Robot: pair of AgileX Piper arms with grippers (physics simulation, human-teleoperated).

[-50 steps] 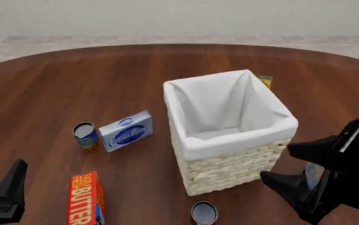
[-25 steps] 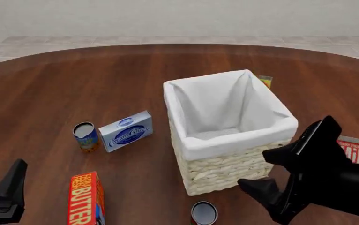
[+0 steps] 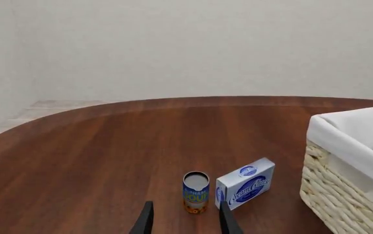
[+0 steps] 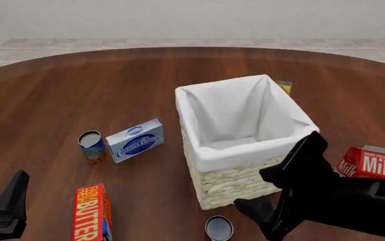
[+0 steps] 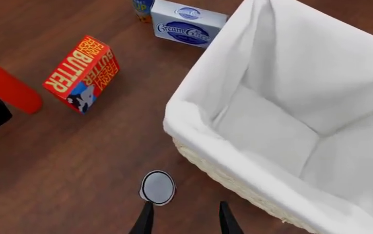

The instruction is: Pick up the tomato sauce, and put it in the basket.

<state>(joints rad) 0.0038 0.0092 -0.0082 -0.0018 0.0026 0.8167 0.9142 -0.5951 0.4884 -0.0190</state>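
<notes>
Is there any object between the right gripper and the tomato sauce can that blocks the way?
Nothing visible does. In the right wrist view the tomato sauce stands on bare table just beyond the open right gripper. The basket is beside that path, not in it.

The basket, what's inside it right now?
Nothing visible inside the basket: only its white cloth lining shows. The front view hides the floor beside its near wall, but the right wrist view shows that floor bare.

A round dark wooden table (image 4: 78, 85) (glossy, plank-grained) fills the scene. Behind it lie pale floor tiles (image 4: 179, 43) and a plain off-white wall (image 3: 206, 44).
</notes>
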